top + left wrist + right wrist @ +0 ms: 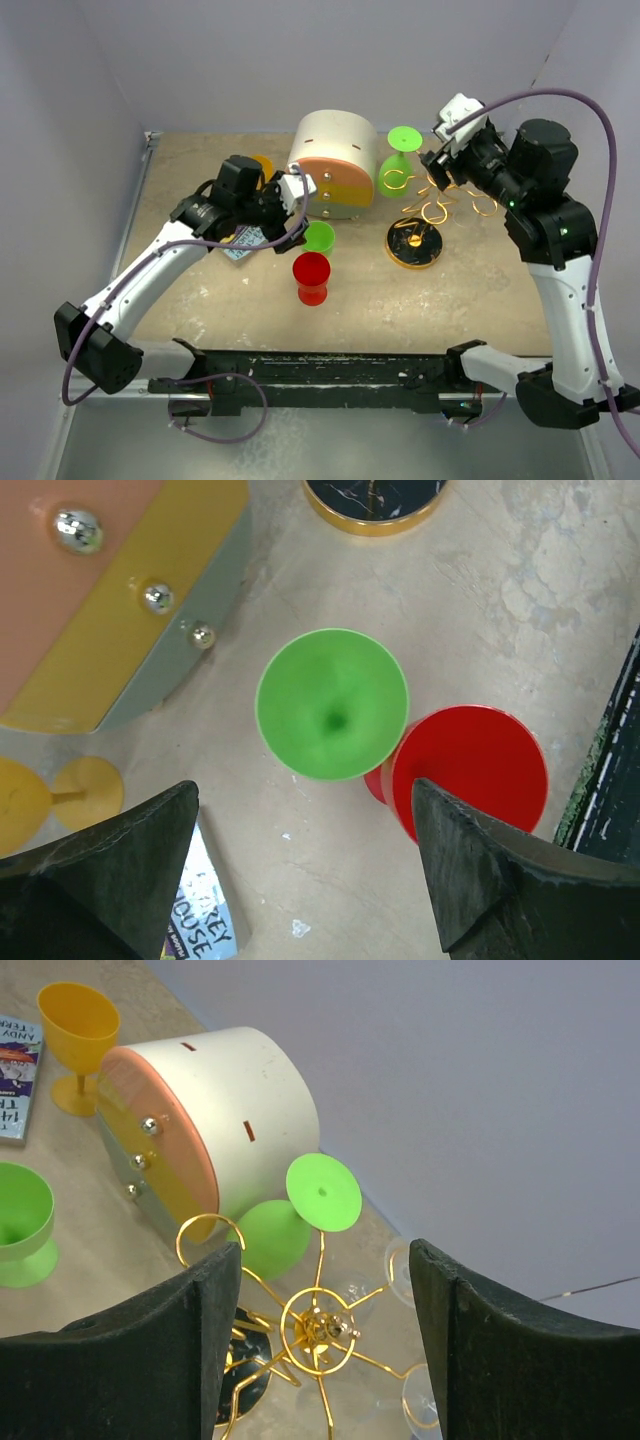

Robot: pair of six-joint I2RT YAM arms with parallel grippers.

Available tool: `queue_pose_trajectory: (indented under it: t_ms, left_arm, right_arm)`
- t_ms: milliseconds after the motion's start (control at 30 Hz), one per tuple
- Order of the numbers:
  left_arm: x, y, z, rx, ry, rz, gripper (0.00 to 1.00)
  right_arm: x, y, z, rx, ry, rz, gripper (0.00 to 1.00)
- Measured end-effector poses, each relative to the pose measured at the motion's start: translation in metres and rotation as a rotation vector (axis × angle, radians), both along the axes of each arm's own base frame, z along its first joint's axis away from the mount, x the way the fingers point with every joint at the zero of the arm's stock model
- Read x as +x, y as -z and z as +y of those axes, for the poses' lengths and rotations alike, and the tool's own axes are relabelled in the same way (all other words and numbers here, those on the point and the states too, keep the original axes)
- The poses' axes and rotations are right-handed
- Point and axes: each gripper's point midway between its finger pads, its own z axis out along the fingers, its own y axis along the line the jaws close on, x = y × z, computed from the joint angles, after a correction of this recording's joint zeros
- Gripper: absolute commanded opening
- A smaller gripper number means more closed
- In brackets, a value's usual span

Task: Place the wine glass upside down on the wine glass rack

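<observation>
A green wine glass (272,1237) hangs upside down on a curled arm of the gold wire wine glass rack (320,1328), its round foot (323,1192) uppermost. In the top view this glass (398,160) is at the rack's far left, next to the drawer box. My right gripper (325,1250) hovers over the rack (440,208), open, holding nothing. My left gripper (302,800) is also open and holds nothing, above the table close to an upright green glass (332,704) and a red glass (470,765).
A round drawer box (335,165) with orange and yellow bands stands at the back. A yellow glass (78,1020) and a book (245,243) lie to its left. The rack's black-and-gold base (413,243) sits centre right. Clear glasses (420,1400) hang on other rack arms.
</observation>
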Motion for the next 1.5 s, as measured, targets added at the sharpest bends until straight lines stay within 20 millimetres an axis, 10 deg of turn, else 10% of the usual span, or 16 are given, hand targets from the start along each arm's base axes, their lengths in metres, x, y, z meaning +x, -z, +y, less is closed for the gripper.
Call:
queue_pose_trajectory:
  t_ms: [433, 1500]
  left_arm:
    - [-0.040, 0.063, 0.008, 0.064, -0.030, 0.229, 0.79]
    - [-0.073, 0.089, 0.014, 0.154, 0.088, 0.324, 0.00]
  right_arm:
    - [-0.007, 0.006, -0.008, 0.016, -0.005, 0.012, 0.75]
    - [-0.004, 0.014, -0.005, 0.034, -0.030, 0.051, 0.77]
